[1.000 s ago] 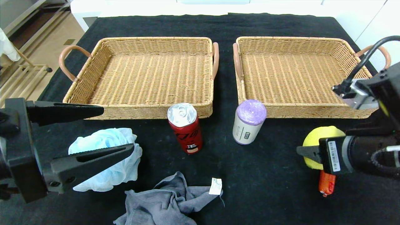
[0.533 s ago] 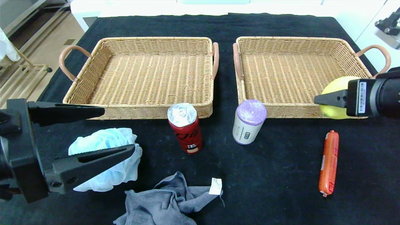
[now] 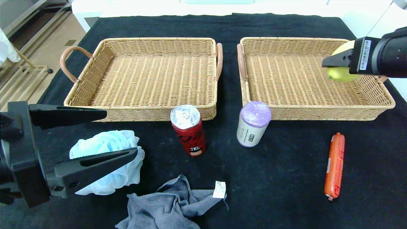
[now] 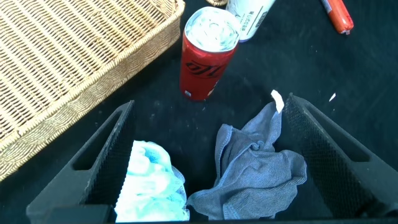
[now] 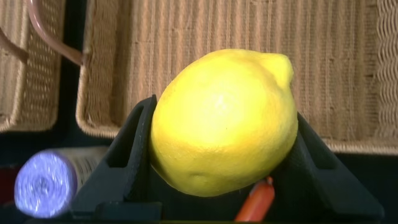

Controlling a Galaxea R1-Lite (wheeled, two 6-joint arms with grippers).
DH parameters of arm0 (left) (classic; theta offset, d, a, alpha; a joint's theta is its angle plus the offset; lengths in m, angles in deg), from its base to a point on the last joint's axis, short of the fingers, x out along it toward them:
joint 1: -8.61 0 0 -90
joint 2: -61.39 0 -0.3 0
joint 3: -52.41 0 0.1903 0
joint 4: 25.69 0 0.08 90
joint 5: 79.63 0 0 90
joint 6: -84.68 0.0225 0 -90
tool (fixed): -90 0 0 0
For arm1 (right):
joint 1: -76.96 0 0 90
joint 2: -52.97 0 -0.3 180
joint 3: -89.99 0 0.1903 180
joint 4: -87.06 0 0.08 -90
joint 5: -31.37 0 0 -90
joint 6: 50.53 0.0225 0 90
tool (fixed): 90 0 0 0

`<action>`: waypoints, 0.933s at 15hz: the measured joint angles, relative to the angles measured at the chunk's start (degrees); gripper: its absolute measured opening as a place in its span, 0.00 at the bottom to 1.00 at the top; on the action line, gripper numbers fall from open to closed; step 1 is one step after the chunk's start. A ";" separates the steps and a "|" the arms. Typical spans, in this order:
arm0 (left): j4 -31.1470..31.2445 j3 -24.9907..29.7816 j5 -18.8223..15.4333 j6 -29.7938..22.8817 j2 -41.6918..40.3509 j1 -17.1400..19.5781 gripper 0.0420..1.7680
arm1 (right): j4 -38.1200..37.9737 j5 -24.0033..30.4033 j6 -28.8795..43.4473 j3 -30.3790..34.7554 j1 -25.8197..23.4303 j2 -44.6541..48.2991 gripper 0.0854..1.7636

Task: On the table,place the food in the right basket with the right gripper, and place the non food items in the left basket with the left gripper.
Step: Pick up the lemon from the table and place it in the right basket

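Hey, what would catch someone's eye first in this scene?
A bright yellow lemon clamped in the right gripper, held above the right basket. Next, the left gripper, fingers wide open, hanging over the light-blue bath sponge near the table's front left.

- desk (image 3: 286,178): black fabric top
- far side: left basket (image 3: 143,109); right basket (image 3: 318,111)
- near: soda can (image 3: 188,129); purple roll (image 3: 253,124); sausage (image 3: 334,165); blue sponge (image 3: 108,143); grey cloth (image 3: 168,206)
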 joint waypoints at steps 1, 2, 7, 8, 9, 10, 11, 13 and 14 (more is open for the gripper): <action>0.00 0.00 -0.02 0.00 0.00 0.00 0.97 | 1.71 -0.02 -0.34 -0.60 -0.22 -1.16 0.67; 0.00 0.00 0.00 0.00 0.00 0.00 0.97 | 3.19 0.00 -0.72 -1.23 -0.49 -2.40 0.67; 0.00 0.10 0.00 0.00 0.10 0.00 0.97 | 6.64 1.52 -1.49 -6.73 -3.13 -9.51 0.67; 0.00 0.10 0.00 0.00 0.10 0.00 0.97 | 6.67 2.71 -1.46 -7.85 -3.69 -10.75 0.67; 0.00 0.10 0.00 0.00 0.10 0.00 0.97 | 6.69 3.25 -1.49 -8.94 -4.24 -12.02 0.67; 0.00 0.10 -0.02 0.00 0.11 0.00 0.97 | 6.74 3.43 -1.49 -10.00 -4.71 -13.20 0.67; 0.00 0.10 -0.07 0.00 0.13 0.00 0.97 | 6.72 3.54 -1.50 -10.91 -5.23 -14.38 0.67; 0.00 0.13 -0.05 0.00 0.21 0.00 0.97 | 6.78 3.64 -1.58 -12.48 -6.47 -16.74 0.67; 0.00 0.16 -0.05 0.00 0.24 0.00 0.97 | 6.78 4.22 -1.63 -13.20 -7.02 -17.79 0.67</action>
